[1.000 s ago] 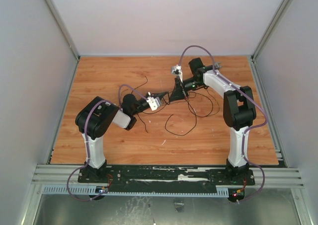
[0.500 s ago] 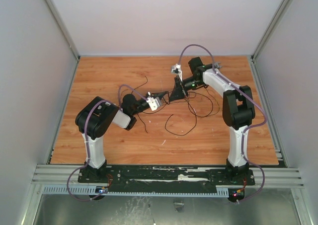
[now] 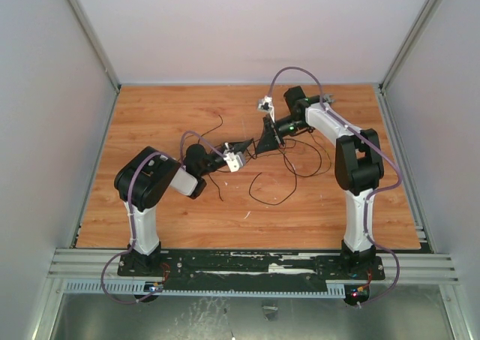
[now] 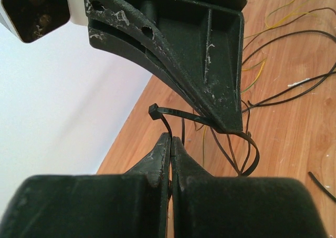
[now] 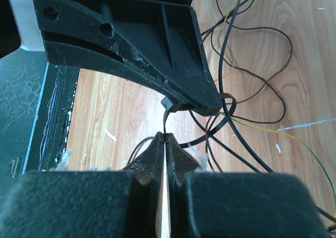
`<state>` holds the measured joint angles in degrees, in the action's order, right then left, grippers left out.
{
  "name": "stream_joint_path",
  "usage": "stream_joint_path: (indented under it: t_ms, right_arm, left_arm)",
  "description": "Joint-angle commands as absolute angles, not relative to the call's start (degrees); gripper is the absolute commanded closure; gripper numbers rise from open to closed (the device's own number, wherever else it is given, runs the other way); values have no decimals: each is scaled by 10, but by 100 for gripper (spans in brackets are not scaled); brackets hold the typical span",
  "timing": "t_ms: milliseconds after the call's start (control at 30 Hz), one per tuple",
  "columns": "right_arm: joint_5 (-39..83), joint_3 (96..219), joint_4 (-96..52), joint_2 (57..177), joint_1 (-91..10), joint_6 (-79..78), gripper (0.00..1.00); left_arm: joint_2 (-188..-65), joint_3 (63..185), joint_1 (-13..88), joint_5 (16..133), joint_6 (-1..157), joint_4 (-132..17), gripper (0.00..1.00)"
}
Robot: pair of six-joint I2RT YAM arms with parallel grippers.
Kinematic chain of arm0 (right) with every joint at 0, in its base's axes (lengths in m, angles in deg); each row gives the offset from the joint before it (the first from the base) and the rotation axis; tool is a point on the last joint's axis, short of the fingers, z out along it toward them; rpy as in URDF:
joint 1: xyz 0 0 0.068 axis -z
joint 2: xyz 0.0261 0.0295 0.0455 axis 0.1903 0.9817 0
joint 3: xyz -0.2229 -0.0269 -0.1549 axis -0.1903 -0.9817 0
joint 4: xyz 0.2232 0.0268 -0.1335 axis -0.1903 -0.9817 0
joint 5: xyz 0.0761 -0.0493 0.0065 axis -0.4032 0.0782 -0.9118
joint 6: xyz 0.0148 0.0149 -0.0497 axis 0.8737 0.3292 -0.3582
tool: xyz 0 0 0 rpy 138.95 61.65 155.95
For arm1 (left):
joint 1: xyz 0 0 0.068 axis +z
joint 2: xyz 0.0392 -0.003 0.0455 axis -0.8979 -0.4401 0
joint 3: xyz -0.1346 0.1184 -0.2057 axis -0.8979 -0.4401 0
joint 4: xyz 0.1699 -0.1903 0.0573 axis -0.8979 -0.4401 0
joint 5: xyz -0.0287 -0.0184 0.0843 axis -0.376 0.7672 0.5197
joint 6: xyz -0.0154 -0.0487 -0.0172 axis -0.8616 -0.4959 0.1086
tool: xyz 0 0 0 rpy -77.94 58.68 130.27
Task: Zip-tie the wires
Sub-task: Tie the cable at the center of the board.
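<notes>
The zip tie [image 4: 173, 112] is a thin black strip with a square head, looped round a few strands of the wires [image 4: 294, 88]. My left gripper [image 4: 171, 138] is shut on the strip's tail just below the head. My right gripper [image 5: 166, 137] is shut on the zip tie [image 5: 165, 120] below its head, and the loop hangs to its right. In the top view both grippers meet tip to tip at mid-table, left gripper [image 3: 253, 147] and right gripper [image 3: 262, 142], above the loose dark wires [image 3: 300, 163]. The wires [image 5: 252, 43] spread in curving loops over the wood.
Wooden table [image 3: 150, 205] with grey walls left, right and behind. A separate wire loop [image 3: 271, 196] lies near the middle front, and a short strand [image 3: 218, 122] lies behind the left gripper. A thin yellow wire [image 5: 273, 133] runs among the dark ones. Small white scraps dot the wood.
The left wrist has shifted slightly toward the right gripper and turned a little. The right arm has barely moved. Both grippers stay shut.
</notes>
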<state>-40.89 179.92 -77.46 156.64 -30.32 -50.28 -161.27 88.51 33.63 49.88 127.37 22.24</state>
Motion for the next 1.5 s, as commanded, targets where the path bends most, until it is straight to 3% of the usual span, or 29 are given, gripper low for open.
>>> stream_joint_path:
  t_ms: [0, 1467]
  right_arm:
    - [-419, 1827, -787, 1581, -306, -488, 100]
    - [-446, 1819, -820, 1570, -287, -425, 100]
  left_arm:
    - [-1613, 878, 330, 496, 1297, 239, 100]
    - [-1571, 899, 311, 489, 1429, 119, 100]
